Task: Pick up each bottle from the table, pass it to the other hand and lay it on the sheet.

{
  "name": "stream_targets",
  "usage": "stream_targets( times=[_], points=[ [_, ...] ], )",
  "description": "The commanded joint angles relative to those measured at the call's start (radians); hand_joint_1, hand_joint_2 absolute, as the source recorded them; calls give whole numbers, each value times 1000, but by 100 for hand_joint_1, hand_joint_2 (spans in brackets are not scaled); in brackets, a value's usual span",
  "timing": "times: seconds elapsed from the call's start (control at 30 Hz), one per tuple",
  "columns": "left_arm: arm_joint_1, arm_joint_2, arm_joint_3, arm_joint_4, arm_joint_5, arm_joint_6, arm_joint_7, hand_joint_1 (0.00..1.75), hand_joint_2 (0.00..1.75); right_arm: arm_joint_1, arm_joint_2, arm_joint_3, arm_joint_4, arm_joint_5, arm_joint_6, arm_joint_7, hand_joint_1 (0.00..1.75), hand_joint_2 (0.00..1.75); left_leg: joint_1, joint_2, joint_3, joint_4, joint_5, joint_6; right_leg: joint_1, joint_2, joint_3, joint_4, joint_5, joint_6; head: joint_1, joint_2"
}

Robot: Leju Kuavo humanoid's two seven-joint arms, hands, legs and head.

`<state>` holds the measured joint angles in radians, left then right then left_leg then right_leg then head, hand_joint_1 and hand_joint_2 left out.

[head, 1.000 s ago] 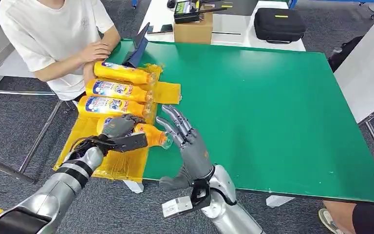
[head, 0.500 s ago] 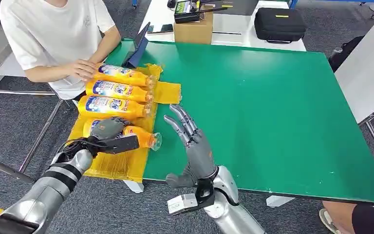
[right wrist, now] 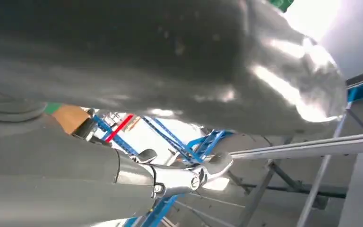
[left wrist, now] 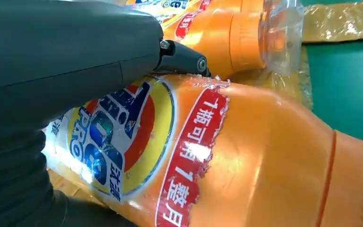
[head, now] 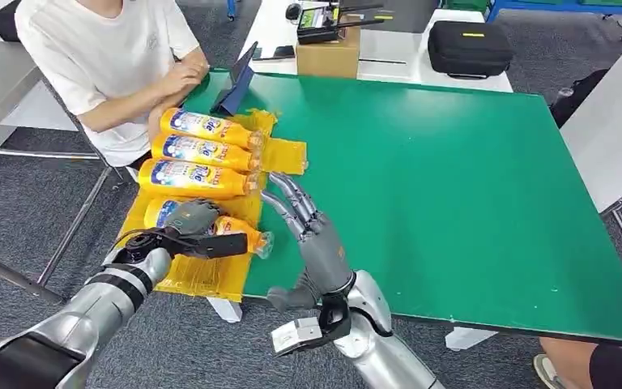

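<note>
The fourth bottle (head: 210,227) lay on its side on the yellow sheet (head: 202,275), at about eight o'clock on the green bench (head: 453,186), cap toward the bench's middle like its neighbours. Your left hand (head: 188,220) was wrapped over its labelled body; in the left wrist view the thumb (left wrist: 66,52) pressed on the label, so the hand was still grasping it, probably to keep the round body from rolling before letting go.

Just beyond it, toward eleven o'clock, three more bottles (head: 198,151) rested side by side on the sheet, caps pointing the same way, a tidy row that left room for this one at the near end.

Your right hand (head: 312,235) stood upright just beside the bottle's cap, at about three o'clock from it, fingers spread and holding nothing, which fits a hand that had passed the bottle across.

A person (head: 113,57) sat at the bench's far left corner, arms resting near the first bottle.
</note>
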<state>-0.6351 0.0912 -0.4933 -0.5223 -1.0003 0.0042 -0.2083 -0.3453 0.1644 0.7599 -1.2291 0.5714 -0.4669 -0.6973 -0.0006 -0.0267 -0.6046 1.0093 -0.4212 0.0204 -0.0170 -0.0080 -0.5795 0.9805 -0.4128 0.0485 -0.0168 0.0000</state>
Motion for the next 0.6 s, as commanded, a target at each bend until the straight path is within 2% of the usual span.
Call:
stream_targets(
  times=[0.03, 0.07, 0.1, 0.2, 0.33, 0.6],
  points=[
    [47, -84, 16, 165, 69, -47, -42, 0, 175, -54, -21, 54, 89, -10, -6, -1, 0, 0, -1, 3, 6, -1, 0, 0, -1, 2, 4, -1, 0, -1, 0, 0],
    [47, -84, 16, 165, 69, -47, -42, 0, 175, -54, -21, 54, 89, -10, -6, -1, 0, 0, -1, 4, 5, -3, 1, -1, -1, 3, 4, -2, 2, -1, 0, 0],
    [53, -93, 75, 153, 147, -92, -121, 0, 175, -55, -23, 59, 84, -19, -9, -1, 0, 0, -1, 3, 5, -2, 0, 0, -1, 2, 4, -1, 1, -1, 0, 0],
    [53, -97, 91, 137, 179, -111, -148, 0, 175, -63, -27, 75, 90, -34, -19, -1, 0, 0, -2, 5, 6, -2, 0, 0, -1, 4, 5, -1, 1, -1, 0, 0],
    [59, -86, 160, 89, 332, -236, -284, 0, 175, -84, -35, 120, 105, -79, -40, -1, 0, 0, -2, 4, 6, -1, 0, 0, -1, 3, 5, 0, 1, 0, 0, 0],
    [56, -85, 160, 88, 334, -239, -285, 0, 175, -85, -36, 120, 106, -80, -41, -1, 0, 0, -1, 6, 4, -1, 0, 0, 0, 4, 3, -1, 2, -1, 0, 0]
  ],
)
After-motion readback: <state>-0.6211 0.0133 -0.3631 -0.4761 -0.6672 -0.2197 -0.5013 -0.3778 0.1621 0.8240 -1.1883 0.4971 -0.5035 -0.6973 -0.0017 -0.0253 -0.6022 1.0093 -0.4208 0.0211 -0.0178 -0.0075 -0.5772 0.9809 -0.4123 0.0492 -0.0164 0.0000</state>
